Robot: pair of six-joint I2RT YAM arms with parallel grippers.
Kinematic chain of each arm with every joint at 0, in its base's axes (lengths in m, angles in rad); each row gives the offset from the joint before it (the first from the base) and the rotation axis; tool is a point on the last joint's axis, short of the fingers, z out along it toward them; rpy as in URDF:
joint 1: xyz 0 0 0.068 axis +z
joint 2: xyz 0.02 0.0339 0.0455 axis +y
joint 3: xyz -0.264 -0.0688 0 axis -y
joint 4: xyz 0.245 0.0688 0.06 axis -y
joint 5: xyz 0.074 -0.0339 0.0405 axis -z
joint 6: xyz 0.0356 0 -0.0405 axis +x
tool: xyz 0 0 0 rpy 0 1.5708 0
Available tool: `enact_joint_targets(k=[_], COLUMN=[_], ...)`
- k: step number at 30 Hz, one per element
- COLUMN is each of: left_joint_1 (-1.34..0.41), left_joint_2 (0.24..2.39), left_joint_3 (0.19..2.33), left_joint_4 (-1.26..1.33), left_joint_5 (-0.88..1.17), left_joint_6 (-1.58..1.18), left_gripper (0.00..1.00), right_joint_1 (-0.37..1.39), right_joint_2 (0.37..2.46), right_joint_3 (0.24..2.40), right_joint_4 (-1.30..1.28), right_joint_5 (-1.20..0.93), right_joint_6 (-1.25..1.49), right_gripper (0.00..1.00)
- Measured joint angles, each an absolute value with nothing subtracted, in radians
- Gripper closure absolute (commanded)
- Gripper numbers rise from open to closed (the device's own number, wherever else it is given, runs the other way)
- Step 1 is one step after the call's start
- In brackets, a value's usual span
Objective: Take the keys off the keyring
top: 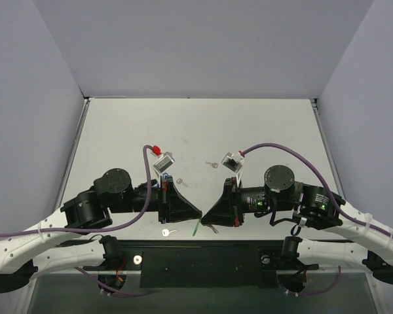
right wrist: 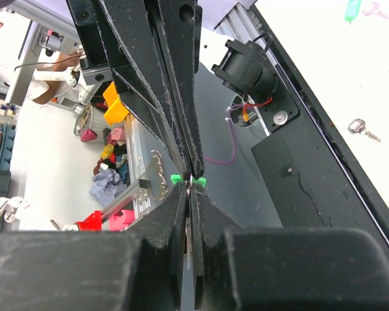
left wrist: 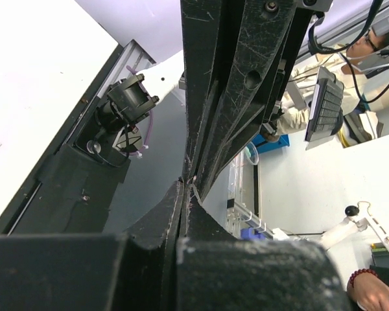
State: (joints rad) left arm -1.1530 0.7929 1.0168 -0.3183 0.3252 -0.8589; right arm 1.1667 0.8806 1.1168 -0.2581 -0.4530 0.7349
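Note:
My two grippers meet tip to tip high above the table's near edge. The left gripper (top: 197,212) is shut; in its wrist view (left wrist: 185,181) a thin wire of the keyring (left wrist: 197,192) shows at its tips. The keyring's light-green tag (top: 196,226) hangs below the meeting point, and its green edges show in the right wrist view (right wrist: 176,179). The right gripper (top: 206,212) is shut on a thin silver key (right wrist: 188,230), seen edge-on between its fingers (right wrist: 172,220).
Three loose silver keys lie on the table: one near the front edge (top: 168,231), also in the right wrist view (right wrist: 361,127), one by the left arm (top: 179,182), one farther back (top: 212,164). A black base plate (top: 203,256) runs along the near edge.

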Motion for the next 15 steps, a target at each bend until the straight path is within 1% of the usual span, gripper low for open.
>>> enact_joint_targets(k=[15], left_joint_1=[-1.157], left_joint_2=[0.869], left_joint_3=[1.144], left_joint_4=[-0.493], left_joint_5=[0.407], left_joint_6=[-0.695], left_gripper=[1.00], right_joint_1=[1.180], right_joint_2=[0.895], right_joint_3=[1.116], right_joint_4=[-0.277], right_joint_5=[-0.482], right_joint_6=[0.744], right_gripper=[1.00])
